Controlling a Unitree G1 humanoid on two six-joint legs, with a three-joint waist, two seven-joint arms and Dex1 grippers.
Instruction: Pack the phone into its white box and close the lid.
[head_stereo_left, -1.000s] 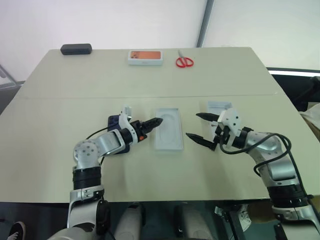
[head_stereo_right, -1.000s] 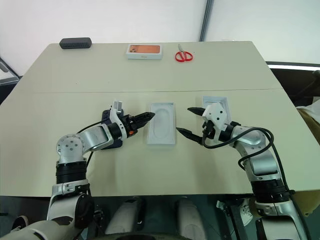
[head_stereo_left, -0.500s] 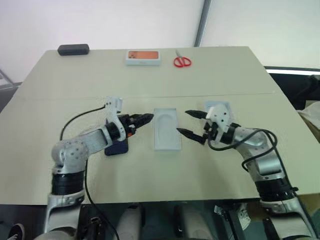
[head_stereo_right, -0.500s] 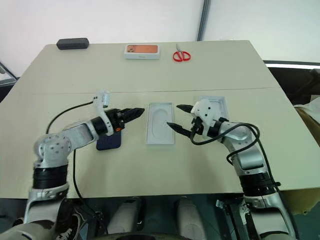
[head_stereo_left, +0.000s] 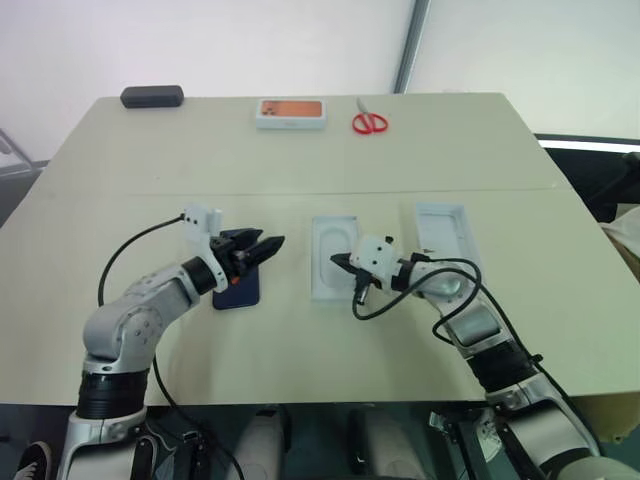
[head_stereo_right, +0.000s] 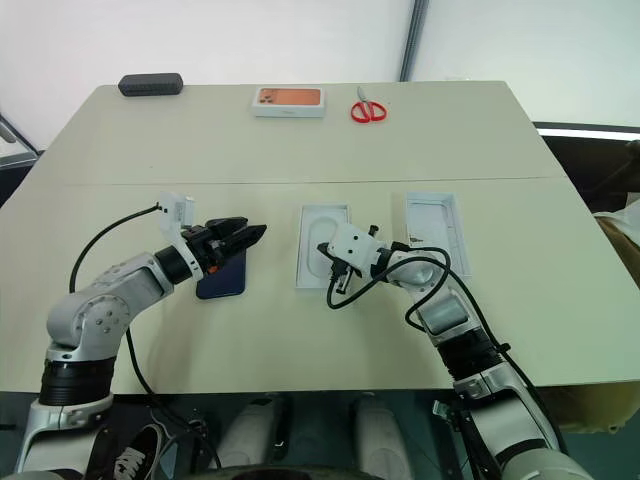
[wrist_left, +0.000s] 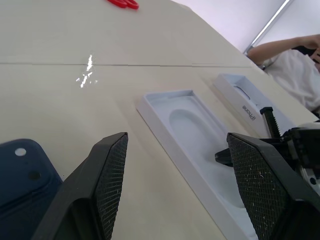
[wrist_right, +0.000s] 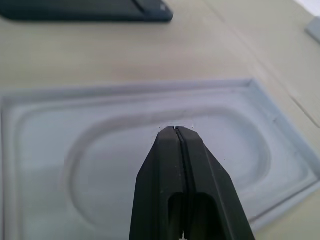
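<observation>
Beige table (head_stereo_left: 300, 150), head views: phone (head_stereo_right: 222, 275) lies flat at centre-left, not yet boxed; left gripper (head_stereo_right: 240, 238) hovers above it, fingers apart, empty; right gripper (head_stereo_left: 340, 263), pinched shut on nothing, reaches from the right over the oval-recessed insert (head_stereo_left: 333, 258); an open white tray (head_stereo_left: 445, 232) waits right of centre. Left wrist view: parted pads frame the insert. Right wrist view: closed tips poised over the recess, probably to shift it.
</observation>
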